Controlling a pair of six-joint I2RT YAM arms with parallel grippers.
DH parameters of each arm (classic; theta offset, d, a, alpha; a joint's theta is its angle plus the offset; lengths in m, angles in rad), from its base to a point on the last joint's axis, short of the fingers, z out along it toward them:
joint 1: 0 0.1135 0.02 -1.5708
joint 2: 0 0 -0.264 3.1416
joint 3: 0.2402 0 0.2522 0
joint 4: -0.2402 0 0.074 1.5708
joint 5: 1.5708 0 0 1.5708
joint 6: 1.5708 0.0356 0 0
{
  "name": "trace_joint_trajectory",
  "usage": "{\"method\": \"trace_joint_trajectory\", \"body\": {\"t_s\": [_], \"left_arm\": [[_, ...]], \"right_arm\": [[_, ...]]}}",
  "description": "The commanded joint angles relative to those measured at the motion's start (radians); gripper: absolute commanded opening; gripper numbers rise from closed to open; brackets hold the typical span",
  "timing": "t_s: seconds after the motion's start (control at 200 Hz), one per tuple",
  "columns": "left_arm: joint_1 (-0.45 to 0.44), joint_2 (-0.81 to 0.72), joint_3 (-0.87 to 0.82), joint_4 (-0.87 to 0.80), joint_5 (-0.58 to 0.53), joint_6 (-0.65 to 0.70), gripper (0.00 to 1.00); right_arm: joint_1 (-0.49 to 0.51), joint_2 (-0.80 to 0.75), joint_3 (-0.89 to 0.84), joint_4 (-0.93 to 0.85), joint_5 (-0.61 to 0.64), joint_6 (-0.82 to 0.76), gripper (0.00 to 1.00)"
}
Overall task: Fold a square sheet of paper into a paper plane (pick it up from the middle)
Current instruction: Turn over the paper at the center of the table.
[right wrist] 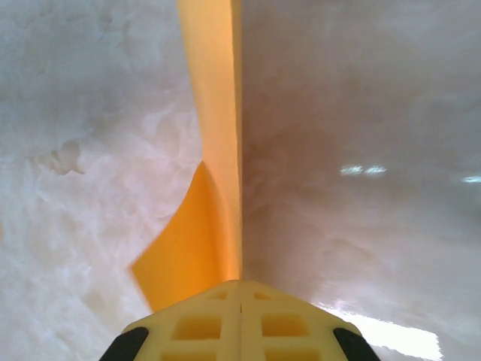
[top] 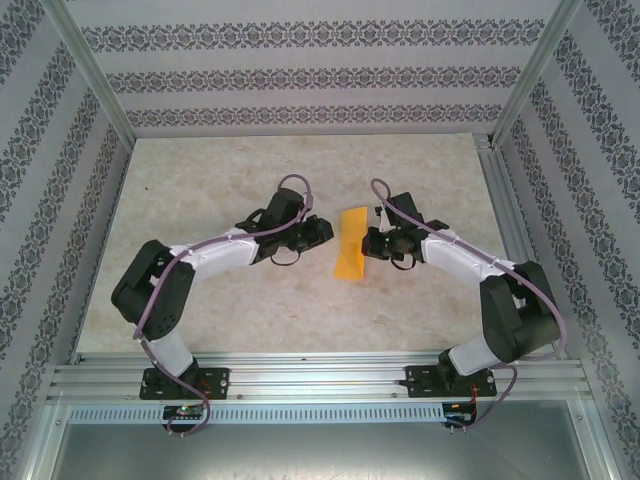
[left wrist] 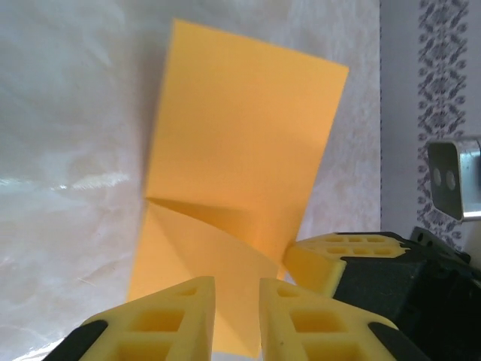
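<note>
Orange paper [top: 352,245] over marbled table [top: 200,180], patterned walls [top: 300,70] around.

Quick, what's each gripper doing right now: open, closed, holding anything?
Left gripper: slightly open, nothing between its jaws.
Right gripper: shut on the folded paper's edge.

The near end of the thin orange-yellow folded paper sheet [left wrist: 240,150] hides behind the left end effector [left wrist: 237,289]. From the right wrist, its far end is cut off at the top. Its near end is tucked inside the right end effector [right wrist: 240,286].
</note>
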Motion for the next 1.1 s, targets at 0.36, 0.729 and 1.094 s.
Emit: {"method": "trace_joint_trajectory", "body": {"t_s": [0.36, 0.729, 1.094], "left_arm": [[0.228, -0.261, -0.164, -0.199, -0.165, 0.016, 0.24], [0.423, -0.419, -0.283, -0.267, -0.150, 0.011, 0.24], [0.450, -0.443, -0.325, -0.149, 0.010, 0.045, 0.29]], "right_arm": [[0.316, 0.104, 0.404, -0.607, 0.679, -0.185, 0.00], [0.629, 0.573, 0.747, -0.725, 0.688, -0.110, 0.06], [0.614, 0.439, 0.638, -0.555, 0.446, -0.074, 0.33]]}}
